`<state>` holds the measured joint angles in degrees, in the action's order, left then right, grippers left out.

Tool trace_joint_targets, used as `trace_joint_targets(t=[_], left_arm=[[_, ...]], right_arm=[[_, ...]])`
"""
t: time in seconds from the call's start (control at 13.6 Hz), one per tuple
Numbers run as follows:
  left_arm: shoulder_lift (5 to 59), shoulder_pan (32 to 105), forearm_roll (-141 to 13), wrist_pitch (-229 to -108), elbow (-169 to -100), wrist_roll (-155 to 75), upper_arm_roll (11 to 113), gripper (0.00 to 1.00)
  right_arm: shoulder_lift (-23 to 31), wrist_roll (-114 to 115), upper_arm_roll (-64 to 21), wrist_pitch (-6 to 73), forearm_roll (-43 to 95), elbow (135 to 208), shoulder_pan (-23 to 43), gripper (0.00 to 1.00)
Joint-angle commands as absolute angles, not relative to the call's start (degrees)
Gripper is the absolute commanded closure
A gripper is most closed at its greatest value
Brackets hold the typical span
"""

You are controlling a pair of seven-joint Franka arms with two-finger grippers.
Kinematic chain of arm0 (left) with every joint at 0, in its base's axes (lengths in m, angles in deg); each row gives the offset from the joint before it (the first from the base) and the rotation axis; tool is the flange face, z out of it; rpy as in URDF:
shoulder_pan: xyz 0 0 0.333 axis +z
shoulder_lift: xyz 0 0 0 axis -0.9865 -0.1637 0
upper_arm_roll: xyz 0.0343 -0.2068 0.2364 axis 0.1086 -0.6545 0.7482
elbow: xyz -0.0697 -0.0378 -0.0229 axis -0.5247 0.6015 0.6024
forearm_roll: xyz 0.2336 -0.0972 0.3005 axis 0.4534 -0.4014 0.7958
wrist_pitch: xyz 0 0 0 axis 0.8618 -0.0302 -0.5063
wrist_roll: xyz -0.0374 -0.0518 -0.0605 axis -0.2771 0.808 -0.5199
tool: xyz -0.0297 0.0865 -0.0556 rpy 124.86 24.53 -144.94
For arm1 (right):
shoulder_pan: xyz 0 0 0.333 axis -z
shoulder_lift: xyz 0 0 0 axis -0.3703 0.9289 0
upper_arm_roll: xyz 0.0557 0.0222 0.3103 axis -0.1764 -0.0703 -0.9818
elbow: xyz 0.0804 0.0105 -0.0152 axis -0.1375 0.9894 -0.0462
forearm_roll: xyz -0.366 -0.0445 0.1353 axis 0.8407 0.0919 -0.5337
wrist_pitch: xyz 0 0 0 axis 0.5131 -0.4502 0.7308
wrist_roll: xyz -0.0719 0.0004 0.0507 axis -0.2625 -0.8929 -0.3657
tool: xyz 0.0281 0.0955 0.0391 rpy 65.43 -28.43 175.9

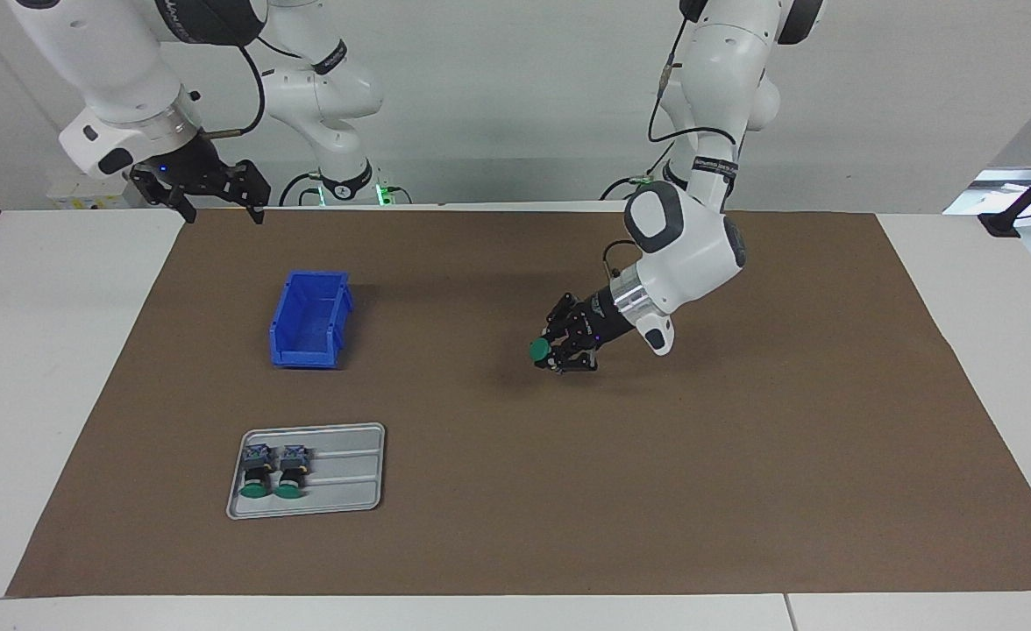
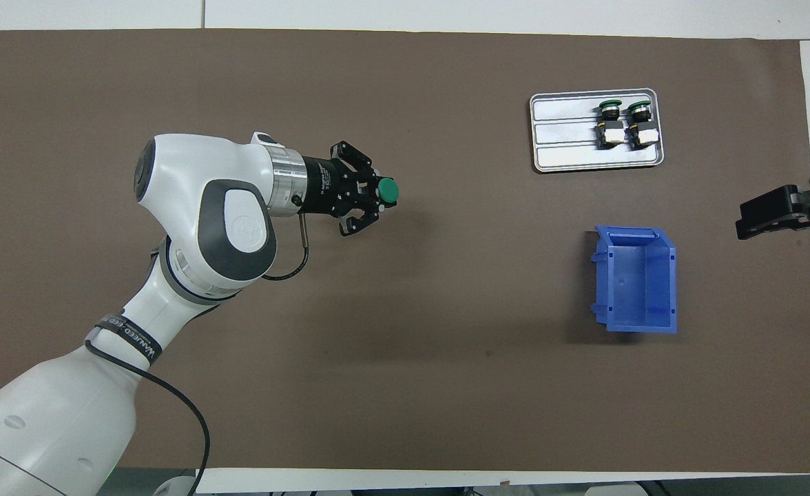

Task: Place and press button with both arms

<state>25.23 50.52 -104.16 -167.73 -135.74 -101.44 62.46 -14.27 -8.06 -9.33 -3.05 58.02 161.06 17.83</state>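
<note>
My left gripper is shut on a button. It hangs low over the middle of the brown mat, tilted about halfway to level. The button's green cap points toward the right arm's end of the table. Neither the gripper nor its button touches the mat. Two more buttons lie side by side in a grey tray. My right gripper waits open and empty in the air over the mat's edge at the right arm's end.
An empty blue bin stands on the mat, nearer to the robots than the tray. The brown mat covers most of the white table.
</note>
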Motion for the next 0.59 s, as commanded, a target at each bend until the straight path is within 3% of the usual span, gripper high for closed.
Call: trace_joint_targets(t=[0.0, 0.51], left_arm=[[27.77, 50.96, -111.73, -168.77, -140.60, -93.76, 62.32, 0.92], [27.50, 55.26, -126.16, -160.53, -143.68, -78.28, 62.41, 0.93]], right_arm=[[-14.81, -6.88, -9.50, -3.23, 57.89, 161.67, 18.31, 0.01], [-14.81, -6.88, -9.50, -3.23, 57.89, 161.67, 18.31, 0.01]])
